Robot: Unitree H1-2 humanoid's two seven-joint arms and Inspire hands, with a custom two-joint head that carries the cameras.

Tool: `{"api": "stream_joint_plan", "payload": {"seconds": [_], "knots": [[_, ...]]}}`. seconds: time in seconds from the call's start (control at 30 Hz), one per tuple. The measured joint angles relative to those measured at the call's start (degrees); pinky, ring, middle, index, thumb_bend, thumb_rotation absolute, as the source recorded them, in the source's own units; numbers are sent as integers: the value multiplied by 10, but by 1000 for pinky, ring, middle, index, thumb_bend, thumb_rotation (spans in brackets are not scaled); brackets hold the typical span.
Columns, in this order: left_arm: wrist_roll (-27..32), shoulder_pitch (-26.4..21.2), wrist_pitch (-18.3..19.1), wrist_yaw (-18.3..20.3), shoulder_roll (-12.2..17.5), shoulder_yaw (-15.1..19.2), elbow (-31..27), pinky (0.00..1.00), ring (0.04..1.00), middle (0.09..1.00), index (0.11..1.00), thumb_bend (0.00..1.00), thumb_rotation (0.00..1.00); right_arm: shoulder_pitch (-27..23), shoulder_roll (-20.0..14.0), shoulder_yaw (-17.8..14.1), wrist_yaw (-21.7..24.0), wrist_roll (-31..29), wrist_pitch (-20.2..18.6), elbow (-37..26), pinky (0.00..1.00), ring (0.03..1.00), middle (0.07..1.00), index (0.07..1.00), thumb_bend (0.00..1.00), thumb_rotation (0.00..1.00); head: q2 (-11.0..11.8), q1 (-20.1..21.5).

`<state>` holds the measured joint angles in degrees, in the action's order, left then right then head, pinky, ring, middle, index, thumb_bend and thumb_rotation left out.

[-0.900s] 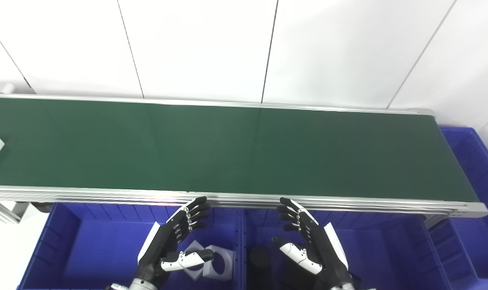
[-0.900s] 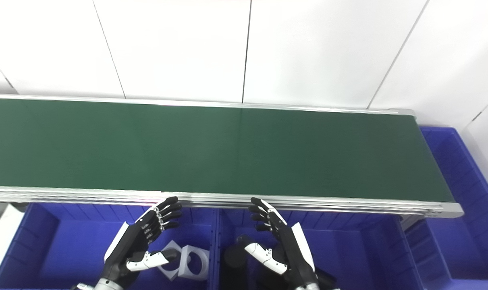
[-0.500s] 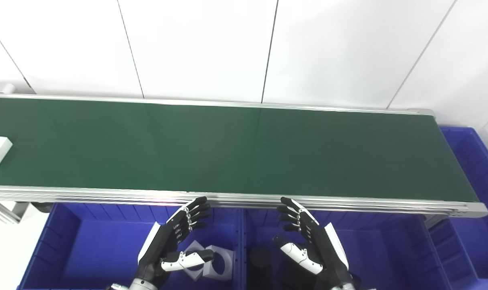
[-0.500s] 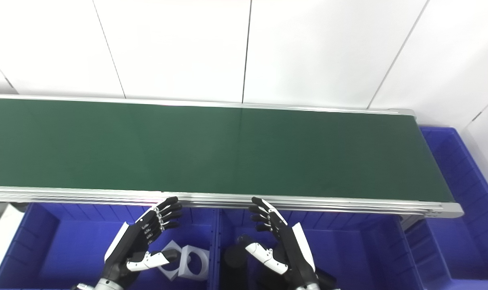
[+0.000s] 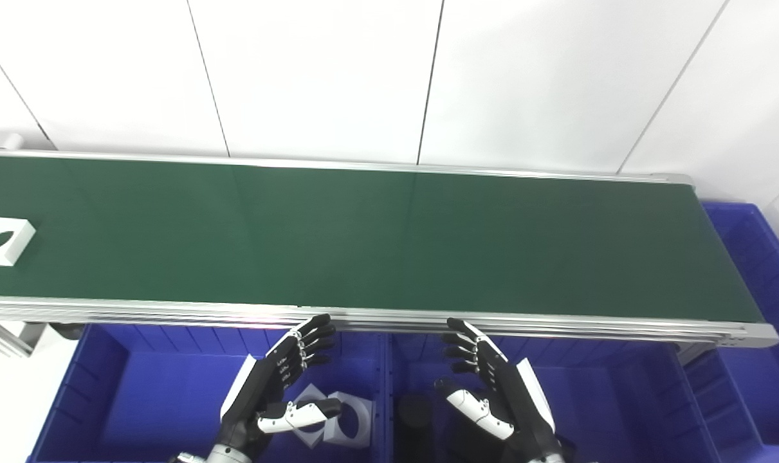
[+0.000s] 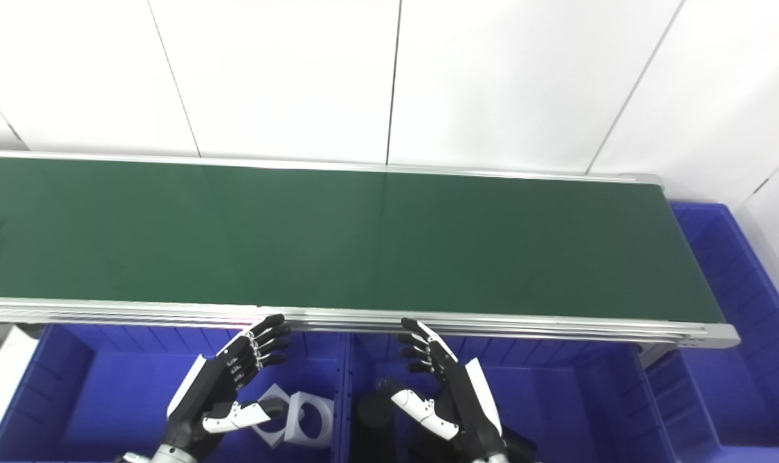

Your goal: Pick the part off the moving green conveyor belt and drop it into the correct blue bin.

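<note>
White part (image 5: 3,240) at belt (image 5: 389,241) far left, well apart from hands. Left hand (image 5: 274,392) and right hand (image 5: 492,393) empty, fingers apart, over bins (image 5: 138,399). Advisable: wait, then meet part mid-belt, matching belt speed.

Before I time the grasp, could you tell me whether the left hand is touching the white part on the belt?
Apart. The left eye view shows the left hand over the blue bin, the white part far off.

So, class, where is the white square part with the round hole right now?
The white square part lies at the green conveyor belt's far left end.
</note>
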<state>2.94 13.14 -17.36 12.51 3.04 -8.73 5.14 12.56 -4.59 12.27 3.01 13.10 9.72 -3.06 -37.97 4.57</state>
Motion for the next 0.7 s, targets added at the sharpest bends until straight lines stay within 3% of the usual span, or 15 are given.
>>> {"api": "stream_joint_plan", "payload": {"seconds": [0.27,0.43,0.57,0.6,0.7], "knots": [[-3,0,0,-1,-2,0,0,762,813,839,862,942,355,0,0,0,0,-1,0,0,703,774,820,879,598,626,16,-40],[-7,0,-5,-1,-2,-2,17,761,808,838,862,938,338,1,-2,0,0,-1,1,0,680,760,810,870,524,585,41,-93],[-7,-1,-12,-1,-5,-3,24,767,808,836,856,955,331,1,-4,0,0,1,1,0,668,758,805,865,460,531,49,-104],[-7,-2,-13,-1,-5,-3,25,761,805,835,854,957,330,1,-4,0,0,1,1,0,664,755,802,863,444,517,67,-124],[-8,-4,-19,-2,-10,-3,38,747,799,836,848,965,329,2,-4,0,-1,5,3,-1,655,751,800,863,390,453,78,-134]]}}
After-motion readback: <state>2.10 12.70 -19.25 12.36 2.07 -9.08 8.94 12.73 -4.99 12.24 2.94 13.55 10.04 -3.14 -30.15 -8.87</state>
